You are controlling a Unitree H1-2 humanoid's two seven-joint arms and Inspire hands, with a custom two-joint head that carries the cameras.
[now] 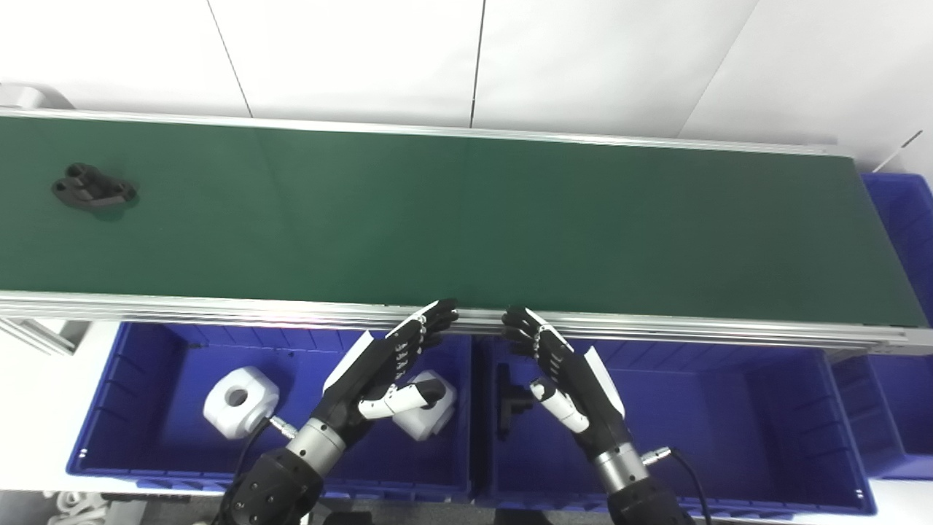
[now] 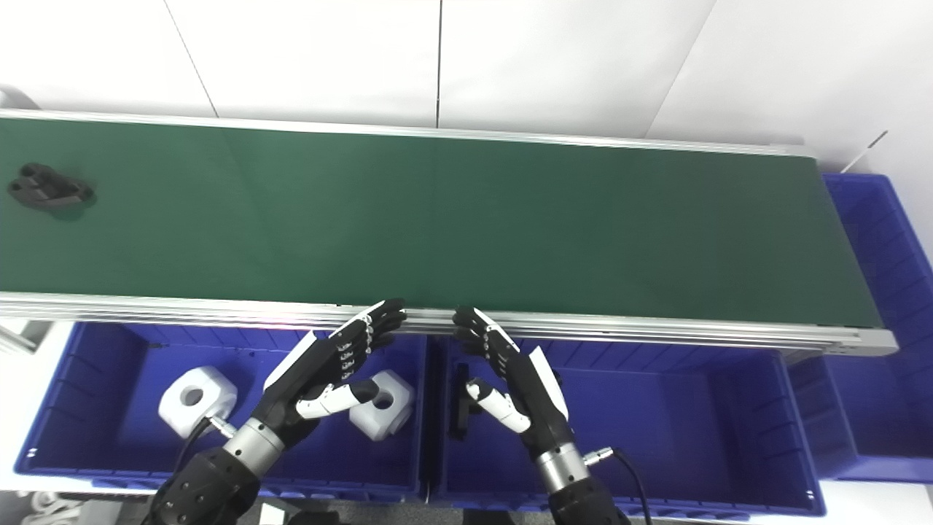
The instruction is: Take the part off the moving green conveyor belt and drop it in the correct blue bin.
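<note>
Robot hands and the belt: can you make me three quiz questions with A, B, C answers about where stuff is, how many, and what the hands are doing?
1. Where is the black part?
A. left end of the green belt
B. right end
C. in a hand

2. How many white blocks are in the left blue bin?
A. one
B. two
C. four

3. The left hand and right hand are:
A. holding parts
B. open and empty
C. on the black part

Answers: A, it lies far left on the belt; B, one block sits clear and another peeks from behind the left hand; B, fingers apart, nothing held.
</note>
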